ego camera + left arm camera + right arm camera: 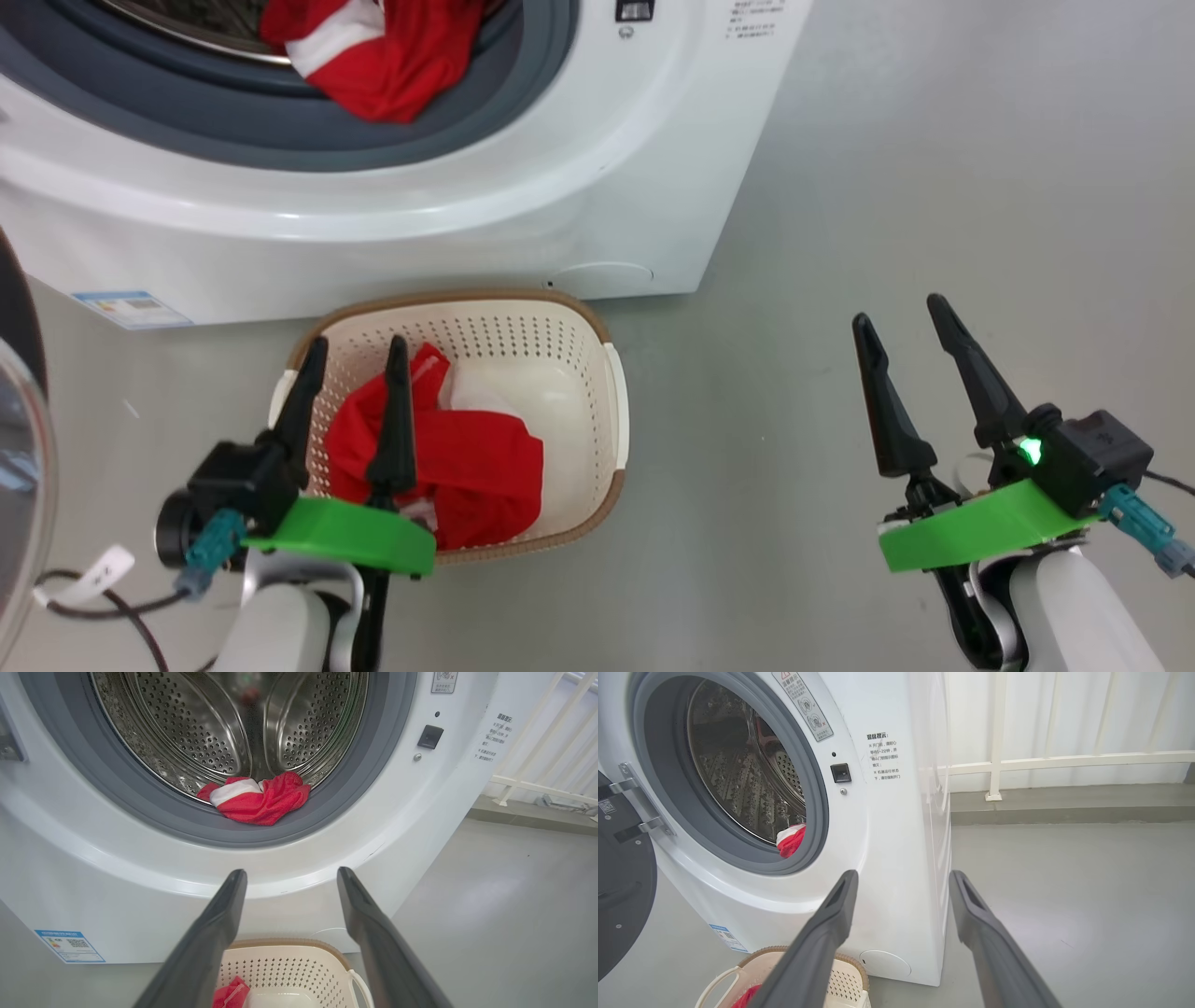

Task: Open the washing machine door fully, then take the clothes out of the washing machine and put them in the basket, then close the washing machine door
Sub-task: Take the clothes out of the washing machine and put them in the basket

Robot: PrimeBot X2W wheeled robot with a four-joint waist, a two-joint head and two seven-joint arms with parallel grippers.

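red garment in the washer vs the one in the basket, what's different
The garment in the washer hangs over the grey gasket; the garment in the basket lies inside the basket. The washer one shows a broad white stripe; the basket one is mostly red, white at its far edge. The open left pincer hovers over the basket one, away from the washer one. Both are red and white.

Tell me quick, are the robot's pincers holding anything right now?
Left pincer: open, holding nothing.
Right pincer: open, holding nothing.
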